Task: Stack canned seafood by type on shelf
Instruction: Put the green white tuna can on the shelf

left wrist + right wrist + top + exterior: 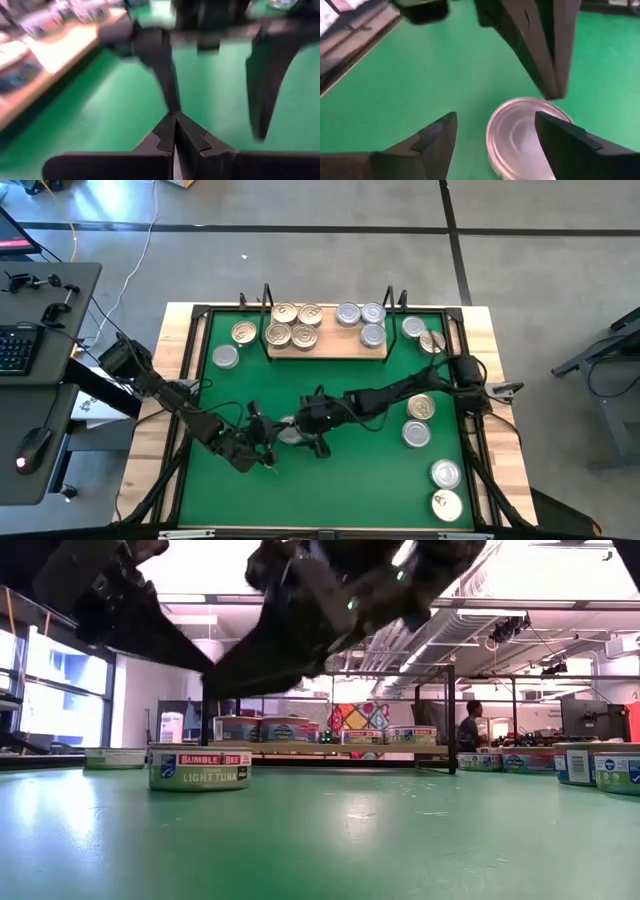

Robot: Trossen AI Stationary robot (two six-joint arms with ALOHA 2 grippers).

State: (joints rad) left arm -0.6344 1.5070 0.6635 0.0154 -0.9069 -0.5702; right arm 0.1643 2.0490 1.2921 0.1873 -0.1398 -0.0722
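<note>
The shelf (330, 346) stands at the mat's far edge, with several gold-lidded tins (295, 325) on its left half and three silver-lidded tins (364, 320) on its right half. One silver-lidded tin (520, 137) of canned seafood, labelled light tuna (200, 768), rests flat on the green mat (360, 480) near its middle. My right gripper (495, 117) hangs open just above this tin, one finger (565, 145) over its lid. My left gripper (175, 127) is shut and empty and hovers beside the tin (290, 431), facing the right gripper (303, 435).
Loose tins lie on the mat left of the shelf (234, 344), right of it (422, 333) and along the right side (430, 455). A black rail (188, 380) frames the mat. Bare mat lies toward the near edge. A person (467, 726) is in the room behind.
</note>
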